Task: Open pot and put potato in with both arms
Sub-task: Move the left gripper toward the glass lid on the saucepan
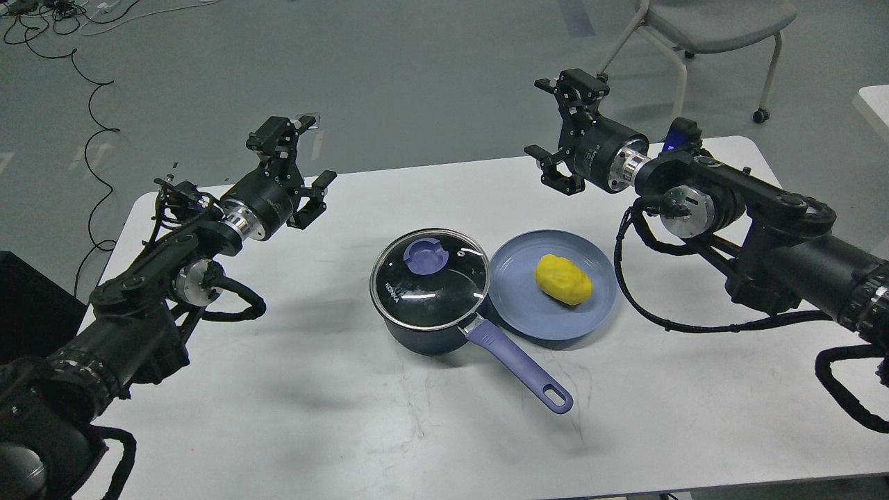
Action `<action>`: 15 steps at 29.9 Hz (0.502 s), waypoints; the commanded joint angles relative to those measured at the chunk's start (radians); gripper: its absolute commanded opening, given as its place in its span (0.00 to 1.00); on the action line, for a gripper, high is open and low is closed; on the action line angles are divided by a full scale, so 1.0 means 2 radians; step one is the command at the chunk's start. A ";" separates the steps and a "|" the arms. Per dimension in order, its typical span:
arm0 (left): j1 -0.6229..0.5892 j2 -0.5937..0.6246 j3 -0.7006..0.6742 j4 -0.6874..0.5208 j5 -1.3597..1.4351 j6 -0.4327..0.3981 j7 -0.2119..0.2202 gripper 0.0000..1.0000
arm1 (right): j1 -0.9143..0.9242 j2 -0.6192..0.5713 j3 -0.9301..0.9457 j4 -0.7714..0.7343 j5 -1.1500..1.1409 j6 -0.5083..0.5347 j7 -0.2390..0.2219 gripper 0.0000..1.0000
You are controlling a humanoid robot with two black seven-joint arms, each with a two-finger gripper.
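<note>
The dark navy pot [424, 326] stands at the table's middle, its lavender handle [521, 371] pointing toward the front right. A glass lid [429, 280] with a purple knob [425, 254] covers it. The yellow potato [563, 278] lies on a shallow blue plate [552, 316] touching the pot's right side. My left gripper [300, 161] hangs open above the table's back left, well clear of the pot. Above the back right edge, my right gripper [564, 130] is open too, with nothing in its fingers.
The white table [347, 417] ends in a straight back edge. A grey chair [708, 28] on castors stands on the floor behind the right arm. Black cables [90, 104] trail over the floor at far left. A dark box [28, 292] sits beside the table's left edge.
</note>
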 commanded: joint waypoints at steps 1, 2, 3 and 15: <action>-0.001 0.000 0.000 -0.002 0.001 0.000 -0.003 0.98 | -0.004 0.000 0.009 0.000 0.000 0.004 0.000 1.00; -0.001 0.000 0.001 -0.001 0.001 0.001 -0.003 0.98 | -0.006 -0.001 0.009 0.000 0.000 0.004 0.000 1.00; -0.001 0.001 -0.001 -0.002 0.000 0.000 -0.003 0.98 | -0.006 -0.001 0.009 0.000 0.000 0.004 0.000 1.00; -0.004 -0.004 -0.004 -0.002 -0.002 0.000 -0.005 0.98 | -0.009 -0.014 0.006 0.000 0.000 0.004 0.003 1.00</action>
